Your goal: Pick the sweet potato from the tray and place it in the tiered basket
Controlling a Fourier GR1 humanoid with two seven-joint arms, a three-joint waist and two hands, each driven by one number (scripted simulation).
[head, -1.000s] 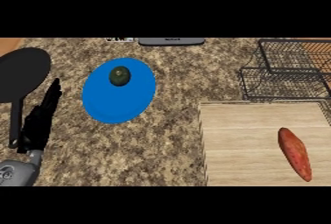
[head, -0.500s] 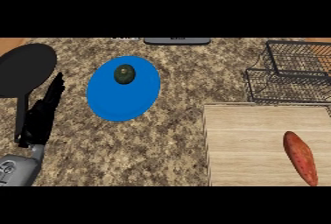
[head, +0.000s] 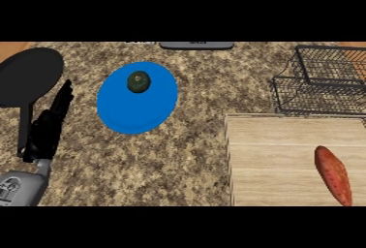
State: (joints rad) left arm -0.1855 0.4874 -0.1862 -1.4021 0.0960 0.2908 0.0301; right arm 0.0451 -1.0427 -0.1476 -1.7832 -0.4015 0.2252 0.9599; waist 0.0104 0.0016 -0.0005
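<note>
An orange-red sweet potato (head: 334,175) lies on the wooden tray (head: 279,160) at the lower right, near the tray's right side. The black wire tiered basket (head: 323,80) stands behind the tray at the upper right. My left hand (head: 49,128) rests at the far left with its fingers straight and pointing up, holding nothing, far from the tray. My right hand shows nowhere in the head view.
A blue plate (head: 137,97) with a dark green avocado (head: 139,81) on it lies left of centre. A black pan (head: 27,77) sits at the upper left, beside my left hand. A dark flat object (head: 196,45) lies at the counter's far edge.
The whole scene has drifted to the right in the view; the sweet potato now sits closer to the right edge. My left hand keeps its pose.
</note>
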